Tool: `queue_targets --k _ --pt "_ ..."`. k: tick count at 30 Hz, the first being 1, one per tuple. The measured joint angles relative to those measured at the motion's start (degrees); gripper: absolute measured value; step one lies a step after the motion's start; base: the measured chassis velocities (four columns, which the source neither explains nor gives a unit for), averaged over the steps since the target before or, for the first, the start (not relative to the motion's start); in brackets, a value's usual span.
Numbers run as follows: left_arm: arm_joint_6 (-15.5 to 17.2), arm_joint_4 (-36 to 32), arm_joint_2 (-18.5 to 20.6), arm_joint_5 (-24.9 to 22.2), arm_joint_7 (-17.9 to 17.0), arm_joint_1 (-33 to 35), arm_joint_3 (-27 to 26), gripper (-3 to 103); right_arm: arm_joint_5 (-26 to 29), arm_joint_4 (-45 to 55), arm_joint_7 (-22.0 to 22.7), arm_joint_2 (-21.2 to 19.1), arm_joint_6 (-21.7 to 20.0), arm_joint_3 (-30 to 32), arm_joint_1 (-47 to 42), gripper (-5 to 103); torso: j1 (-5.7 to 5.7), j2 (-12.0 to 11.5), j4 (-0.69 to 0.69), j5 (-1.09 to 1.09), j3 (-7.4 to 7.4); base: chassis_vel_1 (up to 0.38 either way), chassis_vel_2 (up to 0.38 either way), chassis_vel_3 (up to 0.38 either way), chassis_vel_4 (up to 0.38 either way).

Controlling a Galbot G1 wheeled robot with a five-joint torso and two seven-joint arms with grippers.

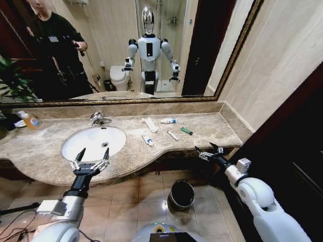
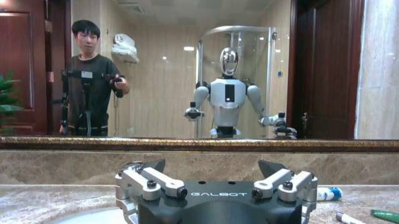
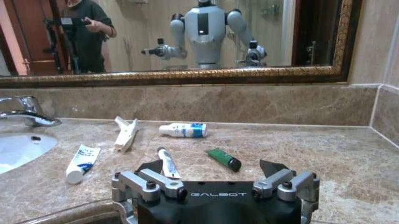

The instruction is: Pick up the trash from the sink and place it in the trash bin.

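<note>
Marble bench (image 1: 202,132) under a wide mirror (image 1: 126,45), tiled floor below. Sink (image 1: 94,142) is bare; trash (image 1: 166,130) lies on the bench just right of it. Left hand (image 1: 91,157) released, over the sink's front rim. Right hand (image 1: 208,151) released, at the bench's front edge near the trash. Bin (image 1: 181,194) stands on the floor.

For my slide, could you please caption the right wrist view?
Right gripper, fingers open, faces a marble counter strewn with a green tube and white tubes beside the sink.

Off-task items around the counter
Clear bottle of orange liquid (image 1: 31,121) far left by green plant (image 1: 12,83); gold-framed wall mirror (image 1: 202,50) above; white toilet (image 1: 119,78) reflected.
</note>
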Motion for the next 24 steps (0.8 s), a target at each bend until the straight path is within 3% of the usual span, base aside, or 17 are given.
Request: queue_targets --k 7,24 --pt "0.0 0.0 0.0 0.0 0.0 0.0 0.0 100 0.08 -0.57 -0.28 -0.9 -0.31 -1.08 1.69 100 0.0 0.0 0.0 0.0 0.0 0.0 0.0 0.0 0.0" --pt "0.0 0.0 0.0 0.0 0.0 0.0 0.0 100 2.04 -7.05 -9.43 -6.61 -0.48 -2.54 8.53 100 0.0 0.0 0.0 0.0 0.0 0.0 0.0 0.0 0.0"
